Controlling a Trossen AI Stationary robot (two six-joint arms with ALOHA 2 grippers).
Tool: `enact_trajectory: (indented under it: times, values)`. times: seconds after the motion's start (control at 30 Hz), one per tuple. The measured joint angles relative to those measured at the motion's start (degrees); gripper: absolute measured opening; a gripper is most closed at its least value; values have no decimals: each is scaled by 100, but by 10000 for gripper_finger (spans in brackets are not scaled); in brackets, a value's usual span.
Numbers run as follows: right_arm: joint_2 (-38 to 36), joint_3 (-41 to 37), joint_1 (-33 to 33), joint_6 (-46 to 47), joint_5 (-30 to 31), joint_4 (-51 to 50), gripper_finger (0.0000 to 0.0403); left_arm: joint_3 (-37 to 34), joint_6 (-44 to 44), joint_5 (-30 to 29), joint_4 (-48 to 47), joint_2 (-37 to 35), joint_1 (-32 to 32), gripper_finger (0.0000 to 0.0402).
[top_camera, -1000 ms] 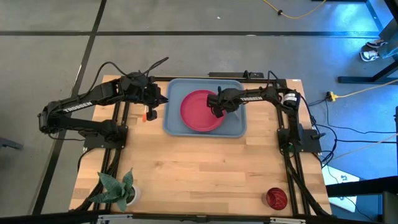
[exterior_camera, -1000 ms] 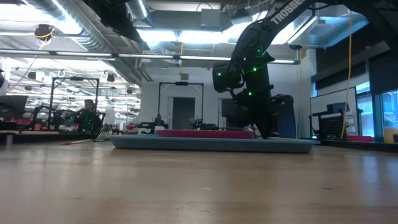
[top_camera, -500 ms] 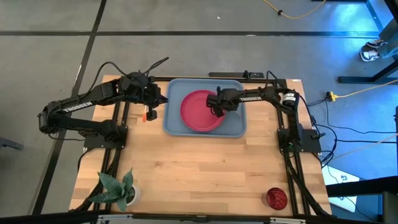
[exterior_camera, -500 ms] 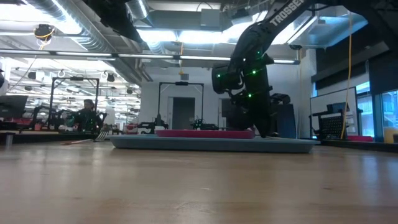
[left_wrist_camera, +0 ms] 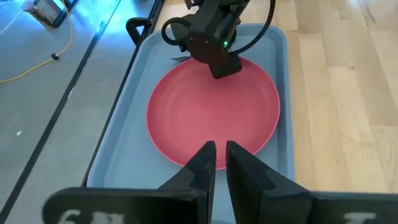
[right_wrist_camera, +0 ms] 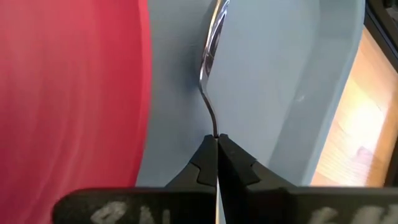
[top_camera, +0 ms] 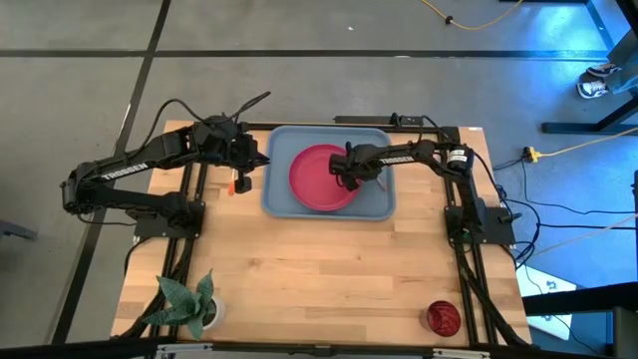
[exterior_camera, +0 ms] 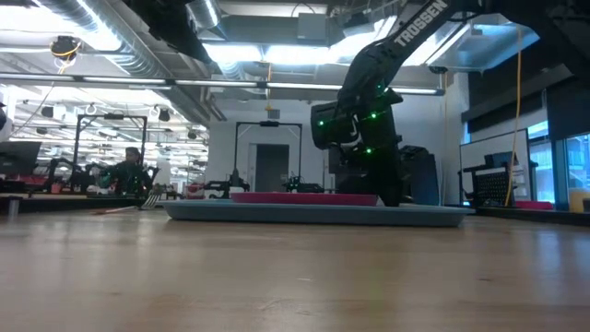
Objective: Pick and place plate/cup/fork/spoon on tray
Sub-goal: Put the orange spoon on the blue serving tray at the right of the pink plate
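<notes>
Right wrist view: right gripper (right_wrist_camera: pixel 216 144) jaws clamp a utensil (right_wrist_camera: pixel 210 68), long axis running straight ahead over tray (right_wrist_camera: pixel 273 93), beside plate (right_wrist_camera: pixel 68 87), frame left.

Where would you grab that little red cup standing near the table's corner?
Probably by its rim, from straight above. The cup stands upright with its mouth open to the top, apart from everything else on the table, so one finger could slip inside and one outside the wall.

1. One tray (top_camera: pixel 377 204), light blue.
2. One plate (top_camera: pixel 314 179), pinkish-red.
3. One cup (top_camera: pixel 443 317), dark red.
4. One fork (right_wrist_camera: pixel 211 46).
5. One potted plant (top_camera: pixel 189 302).
6. Two robot arms.
</notes>
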Motion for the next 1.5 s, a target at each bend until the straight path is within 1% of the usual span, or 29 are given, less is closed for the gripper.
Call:
enact_trajectory:
  times: [0.13, 0.3, 0.4, 0.53, 0.73, 0.87, 1.03, 1.1, 1.2, 1.33, 1.5]
  values:
    - [0, 0, 0, 30, -20, 32, 9, 0, 0, 0, 0, 0, 0, 30]
    - [4, -2, -2, 29, -214, 110, 43, 0, -2, 0, -1, 1, 1, 30]
    - [4, -2, -8, 21, -231, 133, 62, 0, -2, 0, -2, 0, 1, 30]
    - [-22, -2, -7, 68, -208, 102, 73, 0, -2, 0, -22, 2, 0, 30]
    - [-223, -2, 1, 61, -250, 7, 73, 0, -1, 0, -44, 0, 0, 30]
    - [-361, 68, -2, 50, -98, -107, 73, 0, -2, 0, -51, 0, 2, 30]
    - [-485, 337, -4, 269, -108, -884, 66, 0, -2, 0, -66, 0, -2, 30]
    - [-611, 374, -33, 202, -341, -994, 50, 0, -5, 0, -60, 0, -2, 30]
    - [-717, 376, -39, 204, -618, -992, 12, 0, -45, 0, -63, 0, -2, 30]
    - [-720, 357, -124, 190, -1012, -968, 4, 0, -50, 0, -71, 0, 0, 30]
    - [-728, 38, -351, 221, -1412, -895, 2, 0, -118, 0, -70, 0, 0, 30]
